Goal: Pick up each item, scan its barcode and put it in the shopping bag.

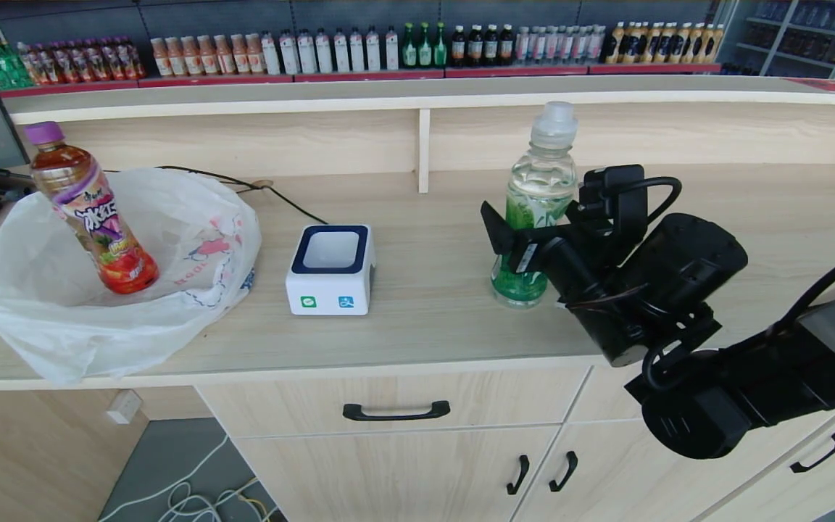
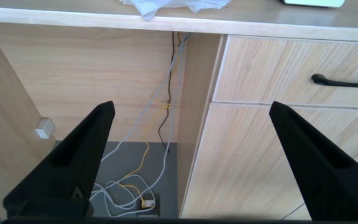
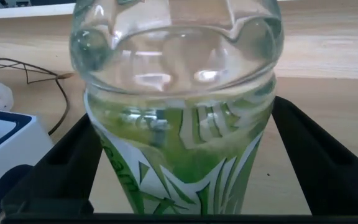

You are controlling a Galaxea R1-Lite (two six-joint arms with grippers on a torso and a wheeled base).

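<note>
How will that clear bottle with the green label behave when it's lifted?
The green-label bottle looks nearly full of clear liquid, so it is probably heavy for its size. Tall on a narrow base, it could tip if nudged sideways. Its smooth, rounded plastic may be somewhat slippery.

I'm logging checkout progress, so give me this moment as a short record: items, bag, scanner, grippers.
bagged: tea bottle, leaning inside the shopping bag
pending: green-label bottle, upright on the counter
scanner: on the counter, between shopping bag and green-label bottle
right gripper: fingers open, either side of the green-label bottle
left gripper: open, below the counter edge, facing the cabinet front
</note>
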